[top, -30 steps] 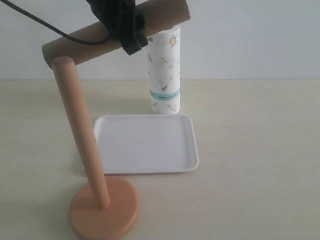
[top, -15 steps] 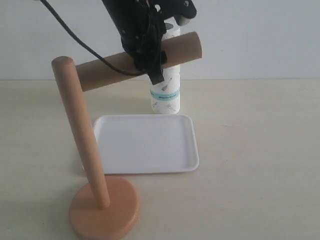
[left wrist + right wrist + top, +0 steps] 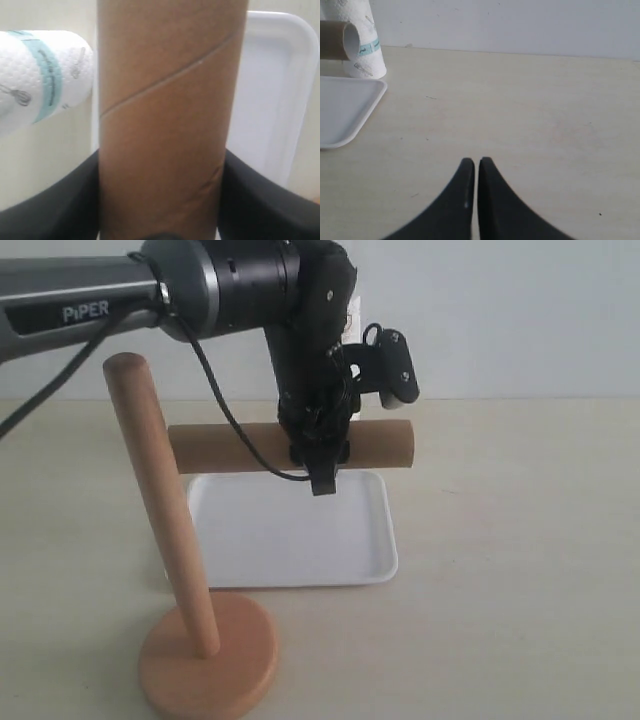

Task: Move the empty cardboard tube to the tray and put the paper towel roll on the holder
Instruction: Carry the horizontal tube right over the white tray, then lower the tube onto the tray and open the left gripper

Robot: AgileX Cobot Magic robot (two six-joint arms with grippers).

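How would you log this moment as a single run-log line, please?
left gripper: shut on empty cardboard tube, level, above tray | right gripper: shut, empty | paper towel roll: upright, off holder | holder: pole bare

One tube [image 3: 225, 447], one tray [image 3: 290, 540], one paper roll [image 3: 30, 75], one holder [image 3: 157, 515]

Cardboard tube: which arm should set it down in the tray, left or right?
Left. The left gripper grips the cardboard tube level well above the tray, so it likely only needs to lower and release. The right gripper is shut, empty, over the table beside the tray.
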